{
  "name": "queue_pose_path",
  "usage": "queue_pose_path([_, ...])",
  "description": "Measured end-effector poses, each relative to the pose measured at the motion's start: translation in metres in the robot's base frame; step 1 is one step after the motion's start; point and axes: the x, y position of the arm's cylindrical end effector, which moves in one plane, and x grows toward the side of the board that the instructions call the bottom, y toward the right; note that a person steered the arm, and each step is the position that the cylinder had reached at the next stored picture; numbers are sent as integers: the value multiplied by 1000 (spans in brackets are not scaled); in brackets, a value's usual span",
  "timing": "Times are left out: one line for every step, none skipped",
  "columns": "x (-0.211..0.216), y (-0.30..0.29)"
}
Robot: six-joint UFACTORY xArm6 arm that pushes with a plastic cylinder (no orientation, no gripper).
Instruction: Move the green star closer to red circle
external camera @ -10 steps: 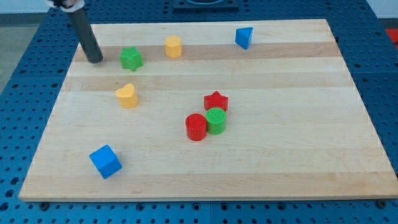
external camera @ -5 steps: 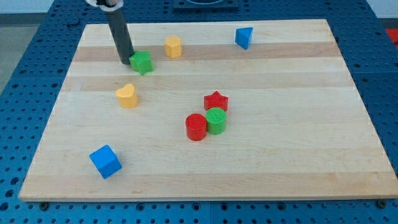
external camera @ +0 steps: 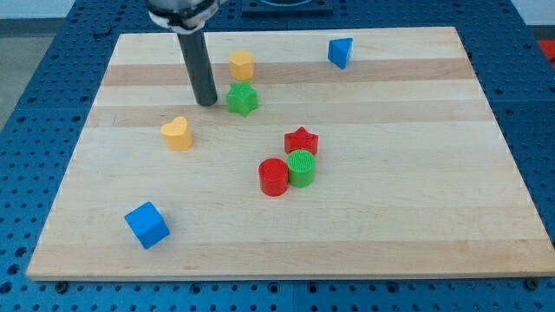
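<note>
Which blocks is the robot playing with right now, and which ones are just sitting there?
In the job:
green star
red circle
my tip, just to the star's left in the view

Just lying about:
yellow hexagon
yellow heart
blue triangle
blue cube
red star
green circle

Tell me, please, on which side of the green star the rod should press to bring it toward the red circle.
Press its upper-left side. The green star lies up and left of the red circle, so pushing from there probably drives it down-right. My tip sits just left of the star; shifting slightly toward the view's top would line it up.
</note>
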Motion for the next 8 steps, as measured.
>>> queue_pose_path([-22, 23])
queue_pose_path([-17, 48])
queue_pose_path([-11, 52])
queue_pose_path([-7, 52])
queue_pose_path([12, 52])
queue_pose_path([54, 52])
queue_pose_path([87, 52])
queue_pose_path([78, 52])
